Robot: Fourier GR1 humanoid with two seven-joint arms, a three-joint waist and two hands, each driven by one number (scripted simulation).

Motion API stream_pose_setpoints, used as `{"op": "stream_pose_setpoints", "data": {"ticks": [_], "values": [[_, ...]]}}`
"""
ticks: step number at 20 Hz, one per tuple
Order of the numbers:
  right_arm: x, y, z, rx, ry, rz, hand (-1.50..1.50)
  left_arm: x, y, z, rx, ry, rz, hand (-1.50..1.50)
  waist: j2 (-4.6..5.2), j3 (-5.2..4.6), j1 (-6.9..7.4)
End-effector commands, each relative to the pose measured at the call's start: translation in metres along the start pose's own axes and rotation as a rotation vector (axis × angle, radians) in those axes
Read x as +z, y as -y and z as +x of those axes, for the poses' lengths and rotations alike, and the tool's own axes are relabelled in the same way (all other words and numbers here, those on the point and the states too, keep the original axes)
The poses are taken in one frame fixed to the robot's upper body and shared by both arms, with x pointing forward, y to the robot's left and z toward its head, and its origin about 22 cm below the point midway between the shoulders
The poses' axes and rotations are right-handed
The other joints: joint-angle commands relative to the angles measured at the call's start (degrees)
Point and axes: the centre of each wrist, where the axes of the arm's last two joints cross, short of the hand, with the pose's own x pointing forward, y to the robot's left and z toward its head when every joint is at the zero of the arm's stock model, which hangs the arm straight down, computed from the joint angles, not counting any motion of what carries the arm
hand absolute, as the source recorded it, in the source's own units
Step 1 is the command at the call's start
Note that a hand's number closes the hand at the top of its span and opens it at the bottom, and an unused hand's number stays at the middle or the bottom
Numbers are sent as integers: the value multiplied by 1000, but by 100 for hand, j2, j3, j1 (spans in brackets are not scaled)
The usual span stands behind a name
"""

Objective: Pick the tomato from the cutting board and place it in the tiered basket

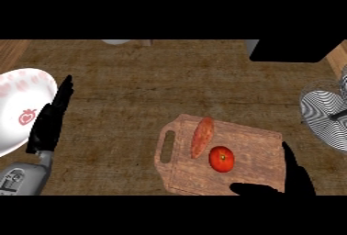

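Now, step: reach for tomato [221, 159], not yet grasped.
Tomato: mid cutting board [261, 144], beside reddish oblong item [203, 136].
Right hand [297, 179]: board's near-right corner, thumb and fingers apart, empty.
Left hand [49, 121]: resting, fingers straight, well left of board.
Tiered basket [328, 117]: right of board.
Next: move over tomato, curl round it, lift.

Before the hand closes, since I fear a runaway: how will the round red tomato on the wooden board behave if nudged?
The round red tomato looks nearly spherical, so a sideways nudge would probably roll it across the flat wooden cutting board. Its smooth skin may slip when gripped. Cupping with the open black right hand seems safer.
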Motion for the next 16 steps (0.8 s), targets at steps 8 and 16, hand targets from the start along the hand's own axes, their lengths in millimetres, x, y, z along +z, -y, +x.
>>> {"op": "stream_pose_setpoints", "data": {"ticks": [8, 16], "values": [[1, -41, 31, 199, -197, -25, -150, 4, -6, 2, 4, -4, -2, 0, -42, 4, -38], [3, -49, 40, 242, -171, -55, -150, -5, -9, -3, 11, -15, 29, 0, -32, 15, -135]]}}
